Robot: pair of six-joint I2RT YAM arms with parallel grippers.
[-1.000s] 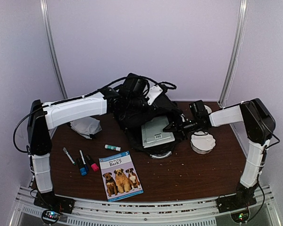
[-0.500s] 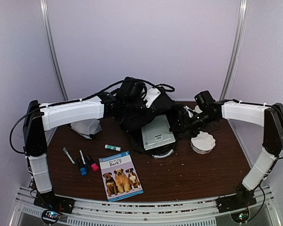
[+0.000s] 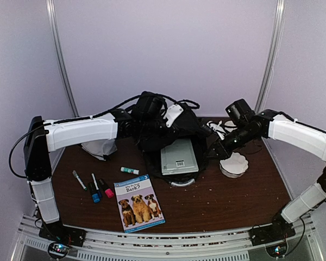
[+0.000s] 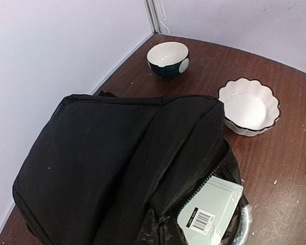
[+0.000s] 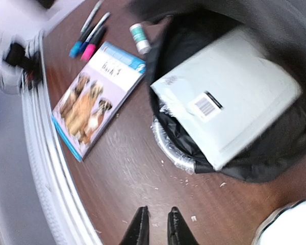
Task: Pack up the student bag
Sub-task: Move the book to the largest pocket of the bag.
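A: Top external view first, where's the student bag [image 3: 157, 128]?
B: Mid table [image 3: 228, 201], toward the back, black, lying with its mouth facing the near edge. A grey-white flat packet [image 3: 179, 156] with a barcode label sticks out of the opening.

A: Left hand [image 3: 146, 111]?
B: Up at the top of the bag. Its own wrist view shows bag fabric below and no fingers, so the grip isn't visible, but it reads as closed. Whether it's pinching the bag, cannot tell.

A: Right hand [image 5: 155, 224]?
B: Right wrist view shows the two dark fingers [image 5: 141, 228] nearly together with a thin gap, nothing between them, hovering over bare table just near of the bag opening. Frame is blurry. From the top view it sits at the bag's right side, beside the white scalloped bowl [image 3: 234, 163].

A: Other stuff?
B: Dog picture book [image 3: 138, 202] near the front edge, three markers [image 3: 92, 186] to its left, a glue stick [image 3: 129, 170] above it. Pale cloth [image 3: 99, 147] under the left arm. Left wrist view also has a small dark bowl [image 4: 167, 59] with white inside, back by the wall corner, well apart from the scalloped one
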